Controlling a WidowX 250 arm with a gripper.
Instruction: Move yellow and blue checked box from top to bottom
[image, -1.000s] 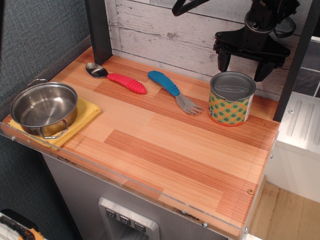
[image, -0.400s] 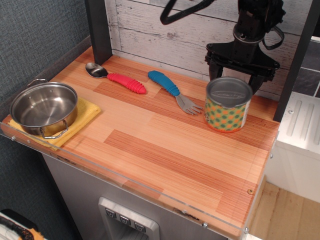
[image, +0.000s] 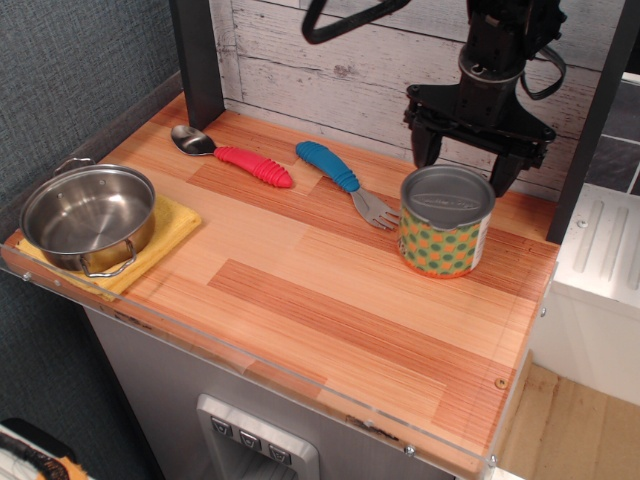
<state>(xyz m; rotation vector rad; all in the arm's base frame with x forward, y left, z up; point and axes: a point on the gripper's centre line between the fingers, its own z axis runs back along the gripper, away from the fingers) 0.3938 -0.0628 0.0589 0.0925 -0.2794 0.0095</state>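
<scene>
Overhead, black gripper (image: 468, 158) spread wide, fingers straddling upright yellow and green dotted can (image: 444, 222), grasp unclear

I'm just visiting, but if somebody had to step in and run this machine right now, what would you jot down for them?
Tool: open, fingers spread, standing just behind the dotted yellow can; whether a finger touches it cannot be told.
Can: upright on the wooden counter, at the far right, right beside the blue-handled fork.
Done: the can is not yet at the near edge.
Left: bring the can toward the front edge and leave it there.
Also present: red-handled spoon, steel pot on a yellow cloth at the left.
</scene>
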